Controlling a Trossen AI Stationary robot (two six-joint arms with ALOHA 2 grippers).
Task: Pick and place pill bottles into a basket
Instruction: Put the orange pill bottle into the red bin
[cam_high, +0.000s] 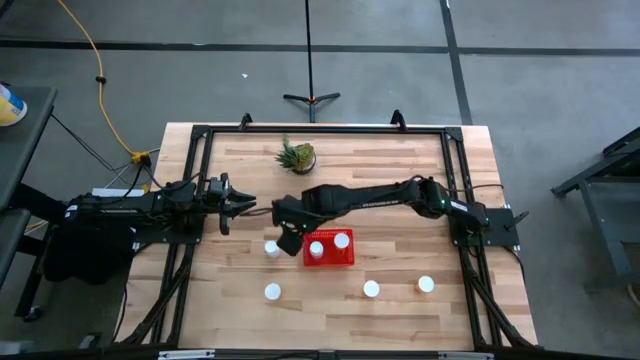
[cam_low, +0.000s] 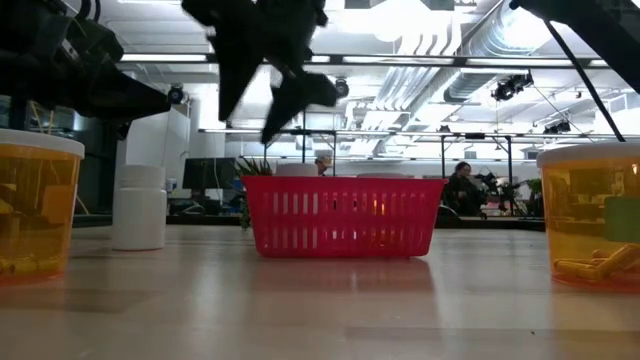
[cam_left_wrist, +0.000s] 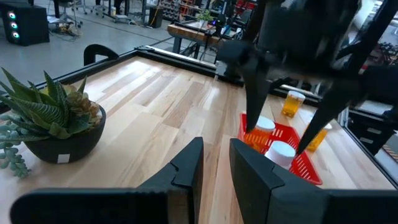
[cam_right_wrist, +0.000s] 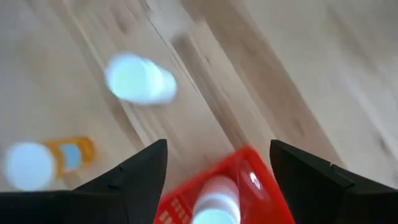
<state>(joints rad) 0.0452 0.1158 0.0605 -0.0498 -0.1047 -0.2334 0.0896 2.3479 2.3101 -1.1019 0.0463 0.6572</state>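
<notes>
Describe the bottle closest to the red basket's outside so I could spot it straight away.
Find the red basket in the middle of the wooden table. Just off its left end, toward the left arm, stands one white-capped pill bottle. The other loose bottles stand farther toward the table's front edge.

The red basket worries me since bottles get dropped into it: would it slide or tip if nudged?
The red basket looks like thin mesh plastic, so probably light and apt to slide on the smooth wooden table. It sits low and wide, so tipping seems unlikely. The two bottles inside add little weight.
</notes>
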